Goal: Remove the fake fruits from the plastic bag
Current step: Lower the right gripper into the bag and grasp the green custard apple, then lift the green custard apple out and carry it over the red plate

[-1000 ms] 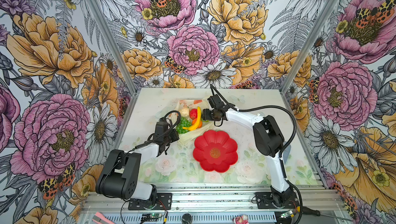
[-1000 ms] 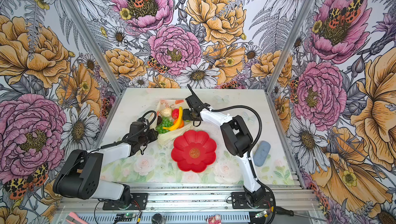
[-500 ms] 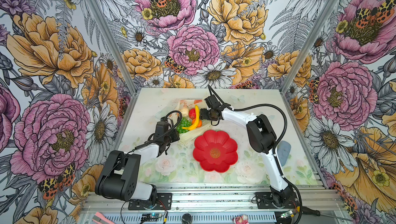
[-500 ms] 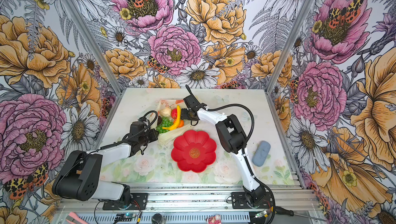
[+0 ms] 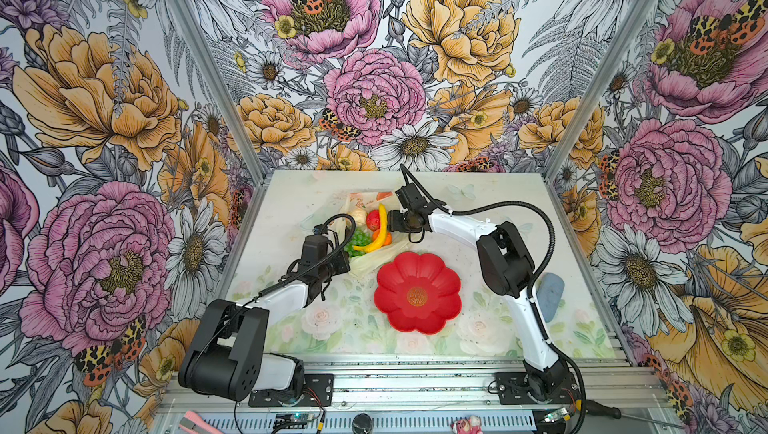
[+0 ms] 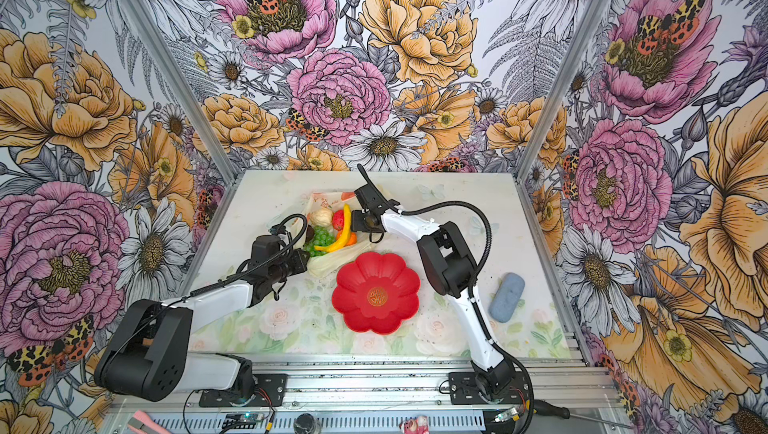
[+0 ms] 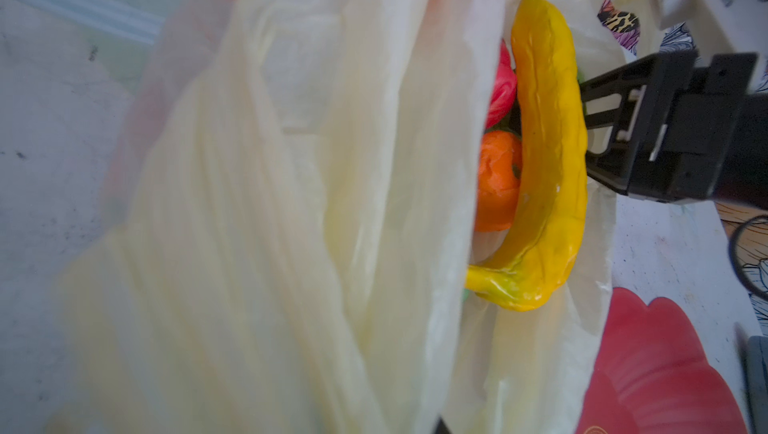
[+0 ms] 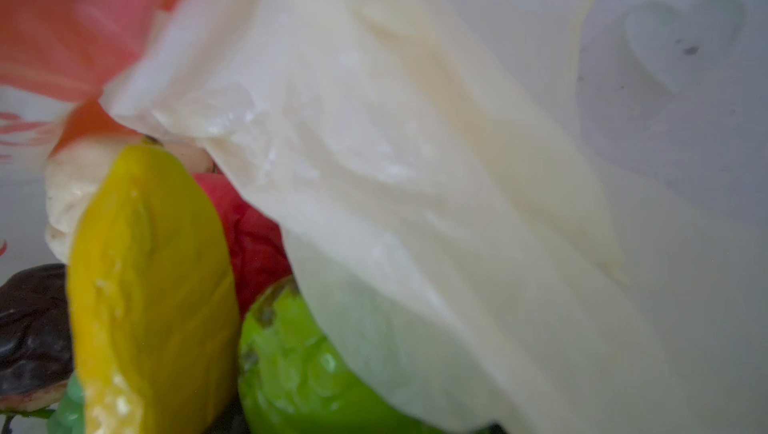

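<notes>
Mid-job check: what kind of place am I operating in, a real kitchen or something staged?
Probably a staged robot-recording booth. Floral printed panels in metal framing enclose a table, both arms are bolted to an aluminium rail at its front, and the goods are props: fake fruits in a plastic bag.

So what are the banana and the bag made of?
The banana is probably moulded plastic with a glossy finish: it has a waxy shine, dents and creases. The bag looks like thin plastic film: pale yellow, see-through and softly crinkled.
</notes>
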`<state>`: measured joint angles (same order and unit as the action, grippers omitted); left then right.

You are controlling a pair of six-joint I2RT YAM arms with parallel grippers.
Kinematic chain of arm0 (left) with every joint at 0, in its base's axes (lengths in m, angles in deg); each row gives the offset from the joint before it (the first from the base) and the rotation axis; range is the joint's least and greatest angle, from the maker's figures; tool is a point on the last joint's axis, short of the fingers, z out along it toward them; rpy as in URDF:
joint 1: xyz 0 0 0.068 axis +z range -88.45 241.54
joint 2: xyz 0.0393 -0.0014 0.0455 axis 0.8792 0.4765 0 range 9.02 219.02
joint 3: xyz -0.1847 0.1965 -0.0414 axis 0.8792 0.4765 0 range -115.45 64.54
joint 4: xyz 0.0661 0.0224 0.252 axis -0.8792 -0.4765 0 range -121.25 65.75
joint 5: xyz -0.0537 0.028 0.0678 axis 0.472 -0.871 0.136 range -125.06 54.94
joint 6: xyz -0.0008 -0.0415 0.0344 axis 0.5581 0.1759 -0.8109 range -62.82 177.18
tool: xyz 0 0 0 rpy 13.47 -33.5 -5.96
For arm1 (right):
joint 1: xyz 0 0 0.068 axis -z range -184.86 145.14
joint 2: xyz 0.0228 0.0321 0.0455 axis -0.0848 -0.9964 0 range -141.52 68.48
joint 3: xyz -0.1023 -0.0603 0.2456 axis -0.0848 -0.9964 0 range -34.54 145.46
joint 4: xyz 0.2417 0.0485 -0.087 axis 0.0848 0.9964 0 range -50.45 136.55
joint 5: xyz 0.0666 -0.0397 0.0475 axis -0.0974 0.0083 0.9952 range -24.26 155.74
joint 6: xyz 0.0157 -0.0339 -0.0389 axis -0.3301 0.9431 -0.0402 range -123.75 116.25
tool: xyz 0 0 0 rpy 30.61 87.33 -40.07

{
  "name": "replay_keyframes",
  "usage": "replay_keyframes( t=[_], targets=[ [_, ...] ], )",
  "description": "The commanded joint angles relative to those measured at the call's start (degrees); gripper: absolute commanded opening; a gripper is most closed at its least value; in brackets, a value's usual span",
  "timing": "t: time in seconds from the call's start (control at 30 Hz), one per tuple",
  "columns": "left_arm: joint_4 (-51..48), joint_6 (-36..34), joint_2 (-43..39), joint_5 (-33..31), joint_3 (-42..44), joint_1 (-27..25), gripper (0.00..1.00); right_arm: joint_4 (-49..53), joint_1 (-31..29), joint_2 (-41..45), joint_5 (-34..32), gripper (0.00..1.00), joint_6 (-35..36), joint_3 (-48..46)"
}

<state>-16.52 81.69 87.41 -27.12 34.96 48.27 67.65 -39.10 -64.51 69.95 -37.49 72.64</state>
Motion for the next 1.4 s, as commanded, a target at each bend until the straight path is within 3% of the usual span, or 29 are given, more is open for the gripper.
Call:
replay_keyframes(
  t=[0.0,0.7,1.1,1.37],
  targets=[
    [0.55,-1.57,-0.99,-1.71,0.47,-0.52,0.16,0.3,-0.74,4.8,-1.55,0.59,1.66,-1.43],
    [-0.06,-1.76,-0.97,-3.42,0.31,-1.53,0.16,-0.69,-1.25,13.74,2.04,0.63,3.47,-8.83],
    [-0.89,-1.31,-0.67,-5.46,-0.22,-1.48,0.15,-3.31,-1.02,22.81,3.2,0.63,4.99,-17.82],
    [-2.12,-4.18,-2.05,-6.59,-1.23,-1.57,0.15,0.0,-0.84,33.29,3.12,0.61,5.99,-26.68]
  ],
)
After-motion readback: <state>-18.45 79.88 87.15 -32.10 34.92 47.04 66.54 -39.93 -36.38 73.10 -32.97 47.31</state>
